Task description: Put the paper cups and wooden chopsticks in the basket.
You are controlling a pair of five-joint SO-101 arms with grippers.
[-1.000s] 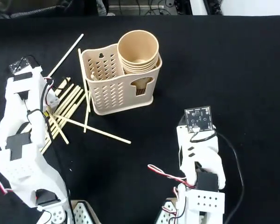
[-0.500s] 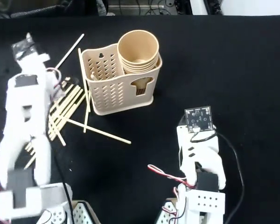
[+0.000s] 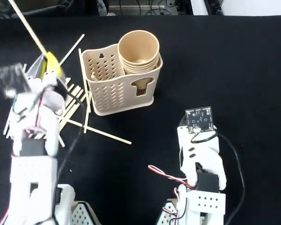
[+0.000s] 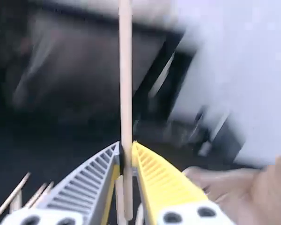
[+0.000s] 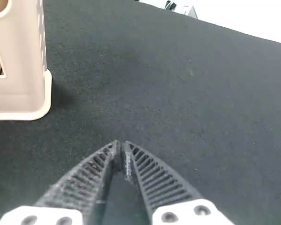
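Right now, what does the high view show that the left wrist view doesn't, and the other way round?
High view: the basket with stacked paper cups inside. Left wrist view: the grey and yellow fingers pinching, seen close up, plus a blurred beige shape I cannot identify. Both: the left hand shut on a wooden chopstick held off the table, and loose chopsticks lying below.

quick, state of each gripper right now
Left gripper: closed on a chopstick.
Right gripper: closed, holding nothing.
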